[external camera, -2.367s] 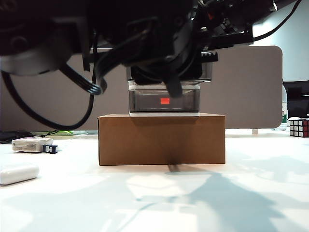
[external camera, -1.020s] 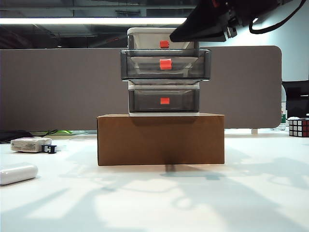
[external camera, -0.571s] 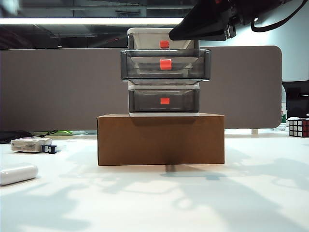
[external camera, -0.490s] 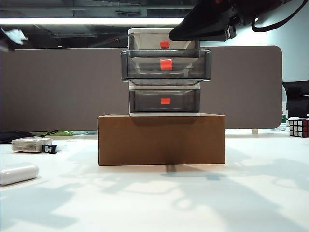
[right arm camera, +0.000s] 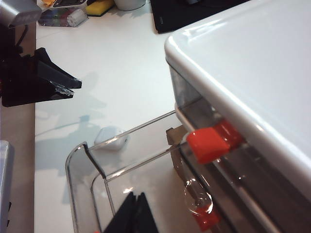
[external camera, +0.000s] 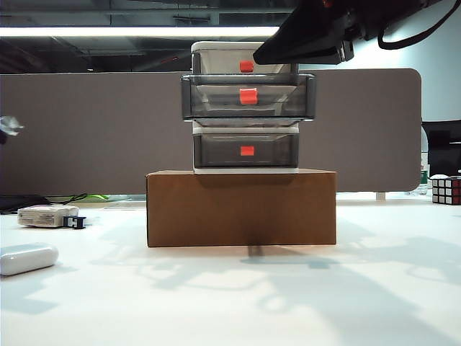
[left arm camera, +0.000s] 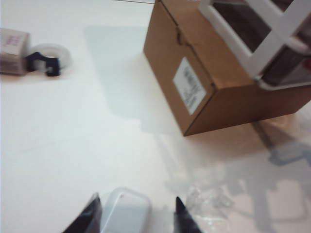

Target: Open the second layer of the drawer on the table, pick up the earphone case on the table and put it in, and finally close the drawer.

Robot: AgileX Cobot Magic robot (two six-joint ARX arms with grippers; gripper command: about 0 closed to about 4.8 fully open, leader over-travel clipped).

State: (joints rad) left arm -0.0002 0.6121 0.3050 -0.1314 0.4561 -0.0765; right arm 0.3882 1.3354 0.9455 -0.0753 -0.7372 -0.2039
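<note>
Three translucent grey tiers make up the drawer (external camera: 245, 108), which stands on a brown cardboard box (external camera: 241, 207) at the middle of the white counter (external camera: 230, 303). Its second layer (external camera: 248, 96) is pulled out toward the near side, its red-orange tab facing forward; the top and bottom tiers sit flush in the white frame.

At the near left of the counter lies the earphone case (external camera: 27, 258), flat and by itself. Farther back on the left is an off-white device with a black part (external camera: 49, 215), and a colour cube (external camera: 446, 189) rests at the far right edge.

In the left wrist view the left gripper (left arm camera: 136, 218) hangs above the earphone case (left arm camera: 124, 212), its two dark fingers spread apart on either side of the case without clasping it.

Up at the right, beside the top tier, the right arm reaches in. The right gripper (right arm camera: 135, 213) hovers over the pulled-out second layer (right arm camera: 131, 174), fingertips pressed together and holding nothing.
</note>
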